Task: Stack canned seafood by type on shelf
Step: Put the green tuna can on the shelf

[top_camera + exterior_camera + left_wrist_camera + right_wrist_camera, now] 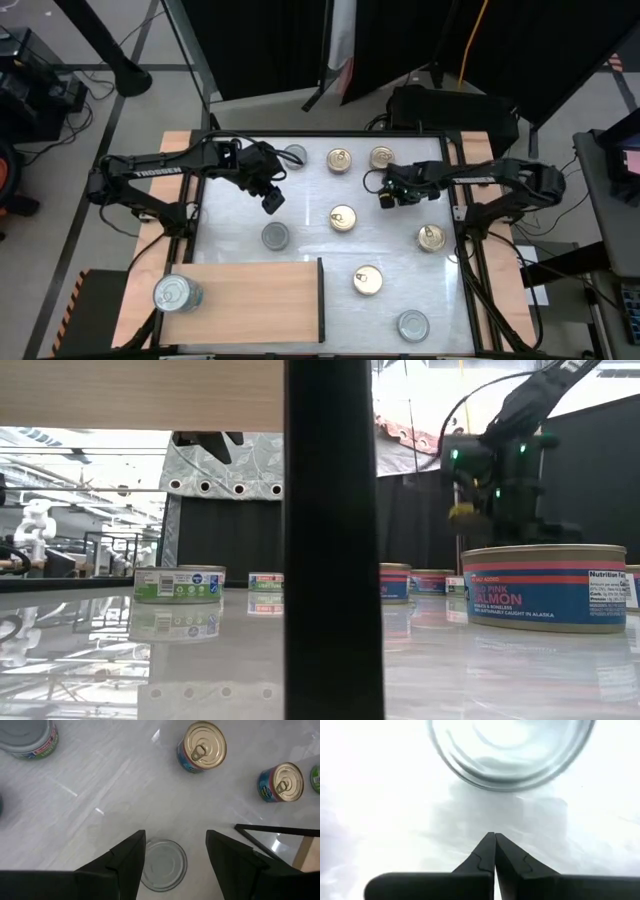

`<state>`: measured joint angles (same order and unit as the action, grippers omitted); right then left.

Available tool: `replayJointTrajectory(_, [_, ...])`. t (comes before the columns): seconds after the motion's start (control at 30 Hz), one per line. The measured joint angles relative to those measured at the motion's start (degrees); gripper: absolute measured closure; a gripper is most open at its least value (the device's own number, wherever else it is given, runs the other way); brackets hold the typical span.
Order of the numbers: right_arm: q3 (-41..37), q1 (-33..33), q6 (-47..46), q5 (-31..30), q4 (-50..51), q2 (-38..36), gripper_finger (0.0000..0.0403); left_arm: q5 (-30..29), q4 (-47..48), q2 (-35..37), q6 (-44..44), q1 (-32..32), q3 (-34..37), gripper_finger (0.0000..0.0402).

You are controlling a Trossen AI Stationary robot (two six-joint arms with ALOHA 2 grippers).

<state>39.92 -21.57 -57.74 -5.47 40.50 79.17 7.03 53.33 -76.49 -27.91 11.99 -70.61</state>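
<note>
The white surface (pixel 310 250) carries a wooden shelf (pixel 250 300) at its near left. One silver-lidded tin (pixel 176 293) stands on the shelf's left end. On the surface itself lie gold-lidded tins (pixel 343 217) at the far side, middle, right and near middle, and silver-lidded tins (pixel 275 236) at the far left, just beyond the shelf, and near right.

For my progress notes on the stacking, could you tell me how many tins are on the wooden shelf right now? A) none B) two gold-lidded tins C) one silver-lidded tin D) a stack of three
C: in the high view only one silver-lidded tin sits on the shelf, near its left end; every other tin, such as the gold-lidded one, is on the white tabletop.
</note>
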Motion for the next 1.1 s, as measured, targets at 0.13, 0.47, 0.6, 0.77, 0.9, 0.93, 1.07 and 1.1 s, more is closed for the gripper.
replayJointTrajectory(0.13, [0.04, -1.50, -1.26, -0.84, 0.07, -6.42, 0.0403, -0.23, -0.05, 0.00, 0.01, 0.00, 0.00, 0.0187])
replayJointTrajectory(0.47, [0.09, -9.30, 0.91, -2.18, -0.34, -5.37, 0.0403, -0.44, -0.27, 0.00, 0.22, 0.00, 0.00, 0.0187])
replayJointTrajectory(0.6, [0.33, -9.51, 1.98, -1.57, -0.70, -2.50, 0.0403, -0.44, -0.25, 0.00, -0.18, 0.00, 0.00, 0.0187])
replayJointTrajectory(0.77, [0.55, -9.14, 2.79, -1.28, -0.50, -0.32, 0.0403, -0.44, -0.22, 0.00, -0.25, 0.00, 0.00, 0.0187])
replayJointTrajectory(0.9, [0.35, -8.64, 2.94, -1.44, 1.84, -0.13, 0.0403, -0.44, -0.03, 0.00, -0.26, 0.00, 0.00, 0.0187])
replayJointTrajectory(0.93, [-0.24, -8.24, 2.92, -1.48, 2.61, -0.10, 0.0403, -0.44, -0.01, 0.00, -0.26, 0.00, 0.00, 0.0187])
replayJointTrajectory(1.07, [-3.14, -6.56, 1.10, -0.58, 5.32, 0.06, 0.0403, -0.44, -0.01, 0.00, -0.26, 0.00, 0.00, 0.0187])
replayJointTrajectory(1.1, [-3.78, -5.98, 0.34, -0.25, 4.50, -0.27, 0.0403, -0.44, -0.03, 0.00, -0.24, 0.00, 0.00, 0.0187])
